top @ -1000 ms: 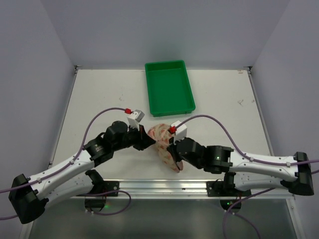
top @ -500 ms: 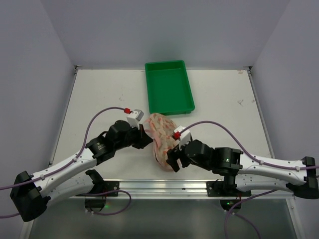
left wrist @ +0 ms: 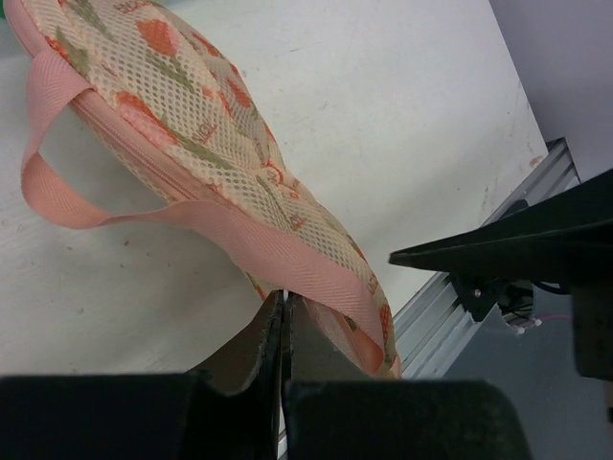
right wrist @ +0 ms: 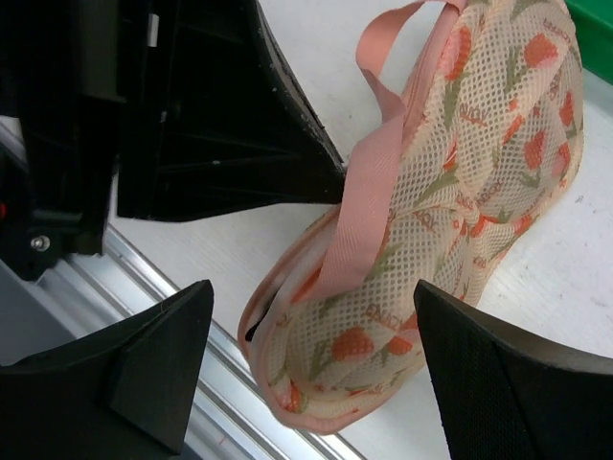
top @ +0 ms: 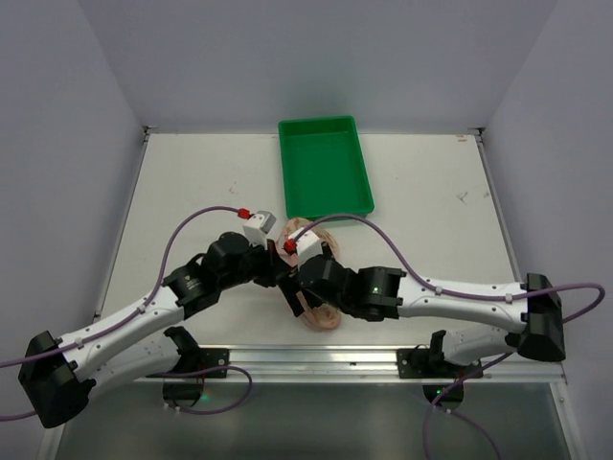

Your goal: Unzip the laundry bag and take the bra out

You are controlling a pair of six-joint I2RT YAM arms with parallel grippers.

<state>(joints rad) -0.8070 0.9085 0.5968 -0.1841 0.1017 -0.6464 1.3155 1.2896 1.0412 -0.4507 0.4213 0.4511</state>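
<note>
1. The top view places the laundry bag (top: 319, 314) at the near middle of the table (top: 192, 182), between the two wrists. The right arm (top: 383, 292) lies across it, so only a floral edge shows there.
2. The left wrist view gives what the top view hides. The left gripper (left wrist: 284, 305) has its fingers pressed together on the bag's pink strap (left wrist: 297, 259), where the strap crosses the lobe nearest the camera. The far lobe and the loose loop (left wrist: 38, 125) stretch away over the table.
3. The right wrist view shows the right gripper (right wrist: 311, 297) with its fingers spread wide, one on each side of the bag's lower lobe and touching nothing. The mesh and orange flowers are plain here.
4. That same view shows a small dark gap at the seam of the lower lobe; whether the zip is open I cannot tell.
5. The left gripper's black body fills the upper left of the right wrist view, just beside the bag. One of the right gripper's fingers (left wrist: 517, 240) juts into the left wrist view.
6. A green tray (top: 326, 172) sits right behind the bag, and an aluminium rail (top: 316, 359) runs along the table's near edge, close to it.
</note>
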